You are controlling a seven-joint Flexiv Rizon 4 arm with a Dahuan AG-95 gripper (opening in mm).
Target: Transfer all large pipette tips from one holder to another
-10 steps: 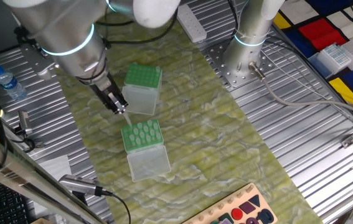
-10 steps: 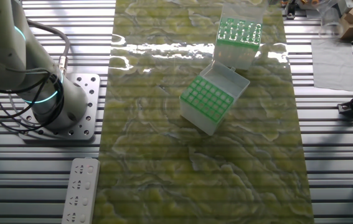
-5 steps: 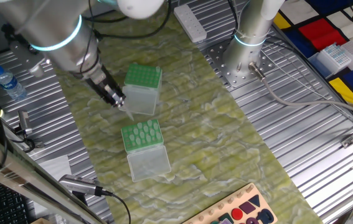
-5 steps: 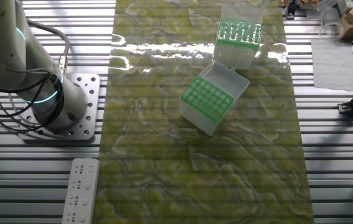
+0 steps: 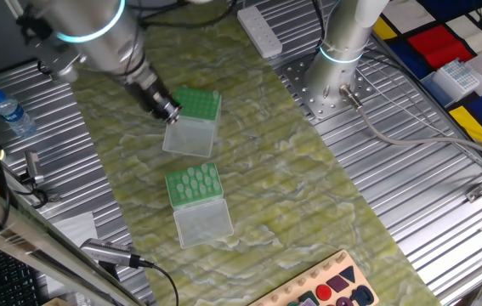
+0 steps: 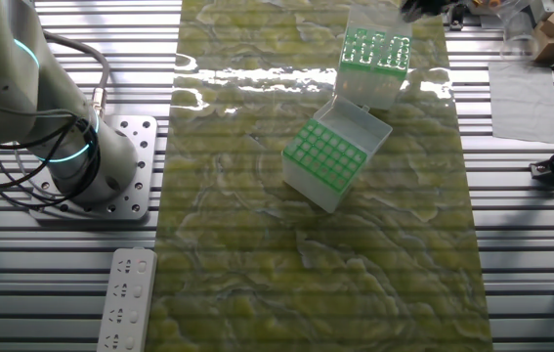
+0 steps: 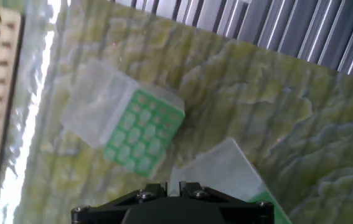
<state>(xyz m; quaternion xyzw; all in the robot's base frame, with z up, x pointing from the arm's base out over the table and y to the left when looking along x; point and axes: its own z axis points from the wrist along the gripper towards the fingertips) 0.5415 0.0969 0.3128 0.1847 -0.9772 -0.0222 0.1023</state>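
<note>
Tips (image 5: pixel 194 184) fill the green rack of the near box (image 5: pixel 197 204), and a single one stands at the far corner of the far box's rack. Our gripper (image 5: pixel 169 111) hangs at the left edge of the far box (image 5: pixel 192 121), which lies just beyond the near box; its fingers are closed on a tip.

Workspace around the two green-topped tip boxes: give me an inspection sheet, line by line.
Surface: green marbled mat over a ribbed metal table.
Job's things: two green-topped tip boxes, one by the gripper, the other nearer the camera with whitish tips in its grid; a carried tip shows between the fingers.
Clutter: water bottle, power strip, shape-sorting board.
Gripper: gripper at the far box's edge; fingers closed on a tip.
Cables: grey cables across the table.
Surroundings: second arm base.
</note>
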